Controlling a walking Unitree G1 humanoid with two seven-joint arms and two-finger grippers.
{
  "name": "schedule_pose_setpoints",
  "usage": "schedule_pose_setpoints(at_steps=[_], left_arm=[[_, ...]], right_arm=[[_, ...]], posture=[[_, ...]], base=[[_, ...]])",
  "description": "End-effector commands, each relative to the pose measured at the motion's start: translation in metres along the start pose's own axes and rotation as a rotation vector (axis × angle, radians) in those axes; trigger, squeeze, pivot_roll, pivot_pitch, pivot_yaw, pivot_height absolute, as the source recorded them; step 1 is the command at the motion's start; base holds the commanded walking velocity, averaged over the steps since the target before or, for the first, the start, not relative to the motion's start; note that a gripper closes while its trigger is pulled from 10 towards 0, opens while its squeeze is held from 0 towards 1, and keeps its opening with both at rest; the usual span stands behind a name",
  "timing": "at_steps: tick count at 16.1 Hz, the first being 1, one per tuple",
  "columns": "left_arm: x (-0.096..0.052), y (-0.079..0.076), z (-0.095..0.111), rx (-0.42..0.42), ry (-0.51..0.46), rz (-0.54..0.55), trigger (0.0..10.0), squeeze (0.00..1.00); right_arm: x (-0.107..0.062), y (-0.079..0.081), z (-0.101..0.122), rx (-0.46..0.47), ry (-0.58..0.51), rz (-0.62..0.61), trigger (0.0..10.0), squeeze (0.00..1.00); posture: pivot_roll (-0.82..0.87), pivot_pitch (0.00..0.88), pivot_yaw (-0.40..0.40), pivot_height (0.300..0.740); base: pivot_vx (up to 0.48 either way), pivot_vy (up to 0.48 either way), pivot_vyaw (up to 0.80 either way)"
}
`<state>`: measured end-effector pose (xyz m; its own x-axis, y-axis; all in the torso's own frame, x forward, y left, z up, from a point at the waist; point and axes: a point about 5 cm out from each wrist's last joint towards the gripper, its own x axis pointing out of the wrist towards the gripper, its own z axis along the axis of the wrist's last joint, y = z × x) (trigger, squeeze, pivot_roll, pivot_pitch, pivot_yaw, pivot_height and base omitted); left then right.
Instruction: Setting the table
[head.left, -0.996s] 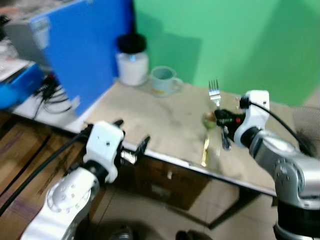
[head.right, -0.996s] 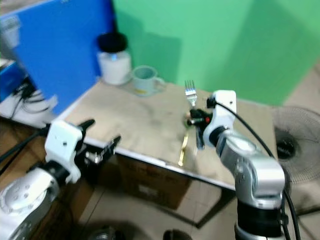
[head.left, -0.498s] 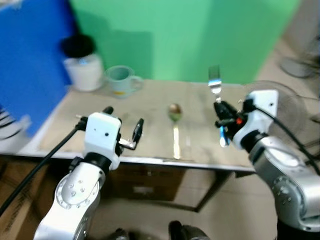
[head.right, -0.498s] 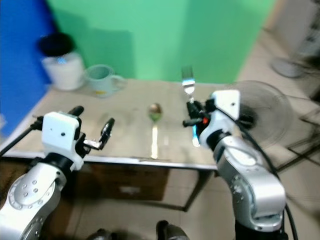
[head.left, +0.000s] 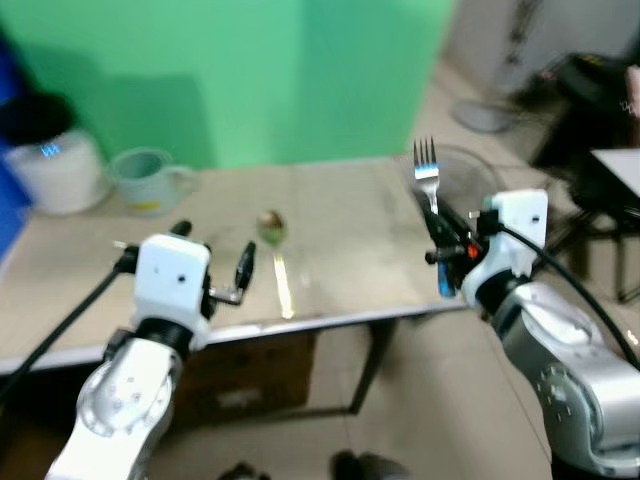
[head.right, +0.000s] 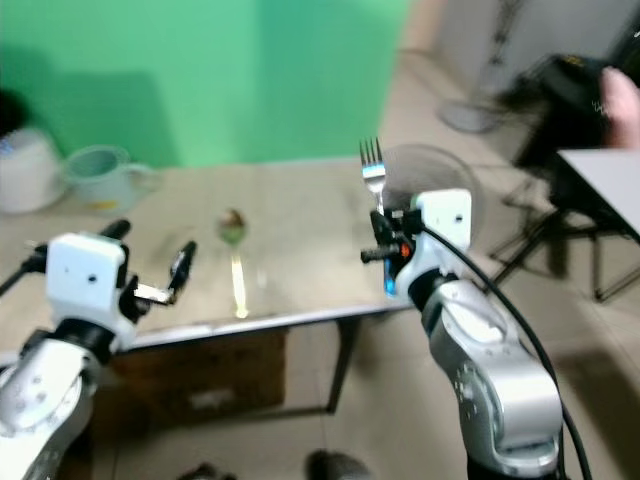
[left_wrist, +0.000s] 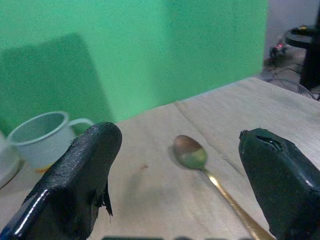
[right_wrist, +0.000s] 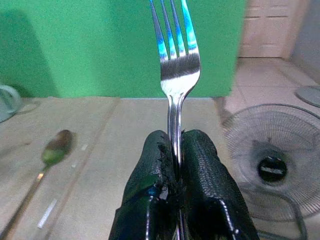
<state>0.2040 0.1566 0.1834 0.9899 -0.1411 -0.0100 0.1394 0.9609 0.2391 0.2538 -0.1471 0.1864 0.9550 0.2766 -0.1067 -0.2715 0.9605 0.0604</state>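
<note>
A shiny silver fork (head.left: 428, 176) stands straight up, prongs on top, pinched tight in the right claw (right_wrist: 175, 165), while a gold spoon (head.left: 277, 262) lies flat on the surface (head.left: 340, 230), middle of the frame.

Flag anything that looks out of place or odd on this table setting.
Nothing is spilled or broken. The spoon lies alone on the table, with no plate beside it. The fork is off the table, held upright, tines up, in the right gripper. The mug stands upright.
</note>
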Motion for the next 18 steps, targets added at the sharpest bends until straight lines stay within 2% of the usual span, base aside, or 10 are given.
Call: schedule_pose_setpoints(at_steps=[1,6,10,11,13,15,17,18], left_arm=[[-0.003,-0.002,0.003,-0.001,-0.013,-0.008,10.0,0.0],[-0.001,0.0,0.003,0.006,-0.027,-0.023,10.0,0.0],[0.003,0.007,0.001,0.029,-0.027,0.038,10.0,0.0],[0.003,0.008,0.0,0.04,-0.03,0.049,10.0,0.0],[0.003,0.008,-0.001,0.038,-0.031,0.056,10.0,0.0],[0.001,0.009,-0.001,0.04,-0.032,0.067,10.0,0.0],[0.0,0.009,-0.001,0.043,-0.035,0.072,10.0,0.0],[-0.001,0.01,-0.001,0.044,-0.037,0.077,10.0,0.0]], right_arm=[[-0.002,-0.003,0.002,-0.004,-0.012,-0.021,10.0,0.0],[-0.002,-0.003,-0.005,-0.013,0.019,-0.043,10.0,0.0],[-0.003,-0.009,-0.007,-0.008,0.024,-0.13,10.0,0.0],[-0.003,-0.009,-0.007,-0.006,0.027,-0.133,10.0,0.0],[-0.004,-0.012,-0.006,-0.067,0.035,-0.135,10.0,0.0],[-0.006,-0.012,-0.008,-0.051,0.069,-0.123,10.0,0.0],[-0.002,-0.01,-0.004,-0.006,0.025,-0.097,10.0,0.0],[-0.001,-0.011,-0.002,-0.016,0.005,-0.118,10.0,0.0]], posture=[[0.03,0.061,-0.003,0.74],[0.02,0.059,0.013,0.74],[0.01,0.059,0.026,0.74],[0.01,0.059,0.027,0.74],[0.0,0.057,0.026,0.74],[0.01,0.054,0.014,0.74],[0.02,0.053,0.005,0.74],[0.02,0.052,-0.002,0.74]], base=[[0.0,0.0,-0.78],[0.0,0.0,-0.76],[0.0,0.0,-0.74],[0.0,0.0,-0.74],[0.0,0.0,-0.73],[0.0,0.0,-0.73],[0.0,0.0,-0.73],[0.0,0.0,-0.71]])
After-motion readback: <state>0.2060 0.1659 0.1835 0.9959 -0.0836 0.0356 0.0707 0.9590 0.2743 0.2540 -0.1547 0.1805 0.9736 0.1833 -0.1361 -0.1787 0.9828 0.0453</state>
